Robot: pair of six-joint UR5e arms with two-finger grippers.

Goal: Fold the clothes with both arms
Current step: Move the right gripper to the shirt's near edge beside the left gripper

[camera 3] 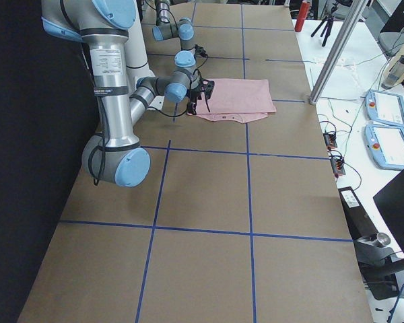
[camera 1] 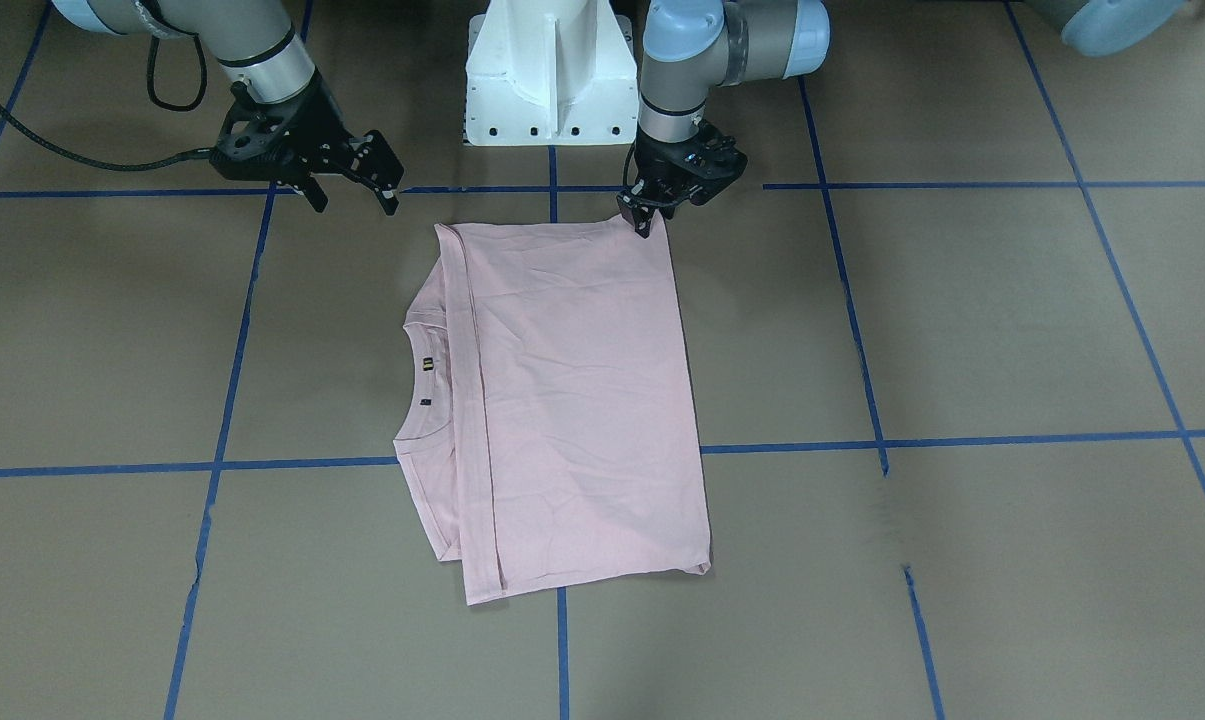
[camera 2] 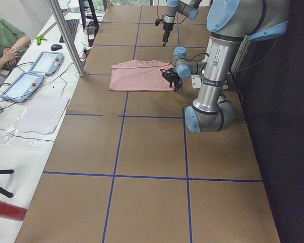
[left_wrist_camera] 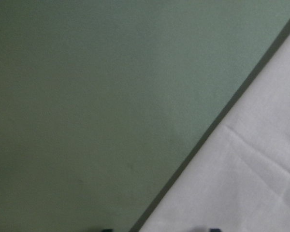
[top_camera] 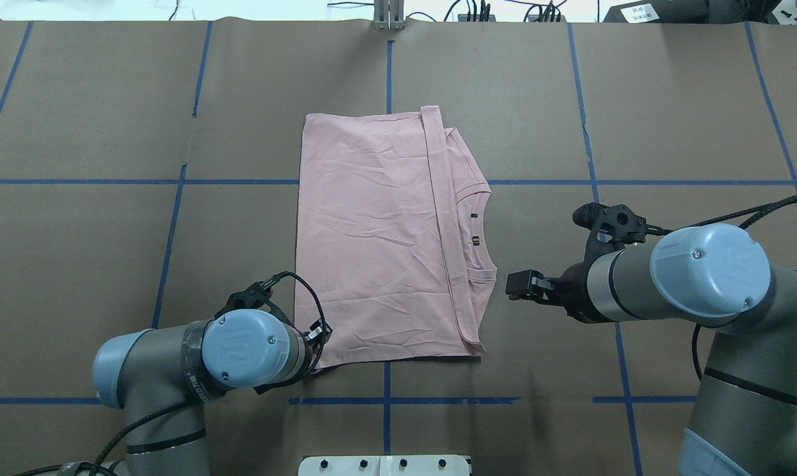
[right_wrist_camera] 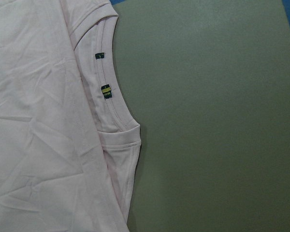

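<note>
The pink T-shirt (camera 1: 582, 400) is lying folded in the middle of the tabletop (camera 1: 962, 330), its collar (camera 1: 427, 380) pointing to the left of the front-facing view; two small dark labels (right_wrist_camera: 106, 91) are showing inside the neckline. The left end effector (camera 1: 643, 222) is pointing down at the shirt's upper right corner in that view, its tip touching or just over the fabric edge; whether it is pinching the cloth or standing apart I cannot tell. The right end effector (camera 1: 355, 200) is hanging in the upper left of the same view, fingers spread, clear of the shirt and near its upper left corner; in the overhead view it is sitting just right of the collar. Blue tape lines (camera 1: 962, 185) are crossing the brown surface around and under the shirt; the white pedestal (camera 1: 547, 70) is standing at the top centre, between the two arms.
</note>
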